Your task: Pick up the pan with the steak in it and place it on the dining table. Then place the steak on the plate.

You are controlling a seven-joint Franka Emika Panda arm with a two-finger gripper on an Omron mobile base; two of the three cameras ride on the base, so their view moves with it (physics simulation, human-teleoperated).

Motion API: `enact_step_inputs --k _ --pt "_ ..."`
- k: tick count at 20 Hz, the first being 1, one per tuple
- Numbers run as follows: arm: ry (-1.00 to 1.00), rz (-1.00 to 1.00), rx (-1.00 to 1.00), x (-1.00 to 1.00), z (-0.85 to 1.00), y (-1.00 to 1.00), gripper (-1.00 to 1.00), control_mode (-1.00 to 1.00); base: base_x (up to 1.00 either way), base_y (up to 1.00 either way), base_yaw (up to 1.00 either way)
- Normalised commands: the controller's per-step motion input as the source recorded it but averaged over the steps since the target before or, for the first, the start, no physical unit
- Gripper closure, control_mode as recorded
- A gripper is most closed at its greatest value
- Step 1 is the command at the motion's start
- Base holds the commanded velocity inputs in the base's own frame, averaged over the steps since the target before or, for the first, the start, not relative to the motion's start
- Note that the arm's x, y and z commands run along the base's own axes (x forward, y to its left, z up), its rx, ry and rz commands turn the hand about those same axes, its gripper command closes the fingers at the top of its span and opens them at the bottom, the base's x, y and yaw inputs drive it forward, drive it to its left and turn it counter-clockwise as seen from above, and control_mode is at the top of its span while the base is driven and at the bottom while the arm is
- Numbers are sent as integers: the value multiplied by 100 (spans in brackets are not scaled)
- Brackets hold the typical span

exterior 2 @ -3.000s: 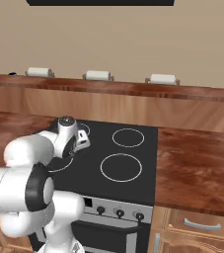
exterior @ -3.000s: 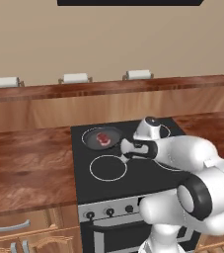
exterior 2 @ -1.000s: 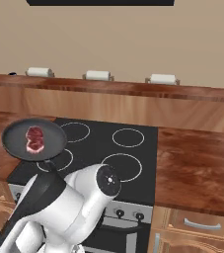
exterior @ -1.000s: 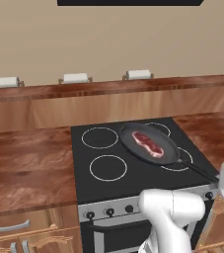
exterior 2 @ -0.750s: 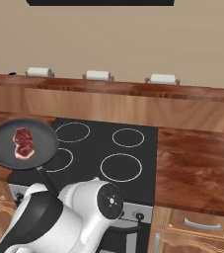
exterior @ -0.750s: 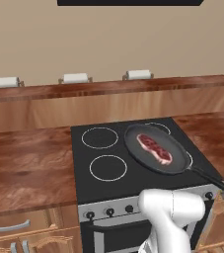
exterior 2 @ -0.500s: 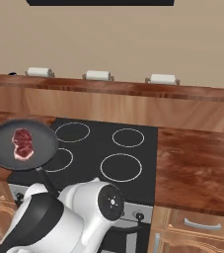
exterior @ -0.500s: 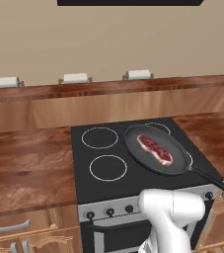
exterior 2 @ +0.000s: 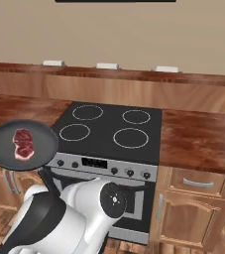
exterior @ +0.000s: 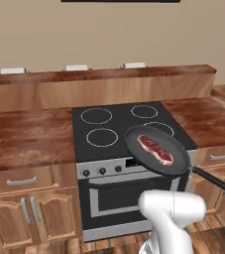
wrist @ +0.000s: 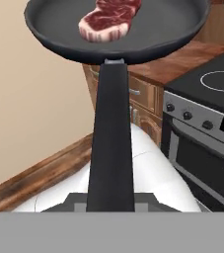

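The dark round pan [exterior: 181, 166] hangs in the air in front of the stove, level, with the red steak [exterior: 155, 149] lying flat in it. From the other side the pan [exterior 2: 2, 147] floats at the left with the steak [exterior 2: 23, 144] near its middle. In the hand view the pan [wrist: 158, 24] is at the top with the steak [wrist: 108, 17], and its long black handle [wrist: 111, 138] runs down into my gripper [wrist: 110, 202], which is shut on it. The dining table and the plate are out of view.
A black four-burner stove [exterior: 124, 124] with an oven below sits between wooden counters [exterior: 29, 139] with drawers and cupboard doors. A raised wooden ledge [exterior: 99, 77] carrying small white items runs behind them. Wooden floor [wrist: 49, 168] lies under the pan.
The pan has left the rear burner and is carried in the air, with the steak still in it. The whole picture has shifted: the base has backed away from the stove.
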Motion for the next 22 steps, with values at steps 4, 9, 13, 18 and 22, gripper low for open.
enact_step_inputs --k 4,9,13,18,22 --pt "0 0 0 0 0 0 100 100 -83 -1 12" --pt "0 0 0 0 0 0 100 100 -53 -4 32" --pt "0 0 0 0 0 0 100 100 -36 -8 41" --pt "0 0 0 0 0 0 100 100 -29 -9 43" --pt "0 0 0 0 0 0 100 100 -23 -6 45"
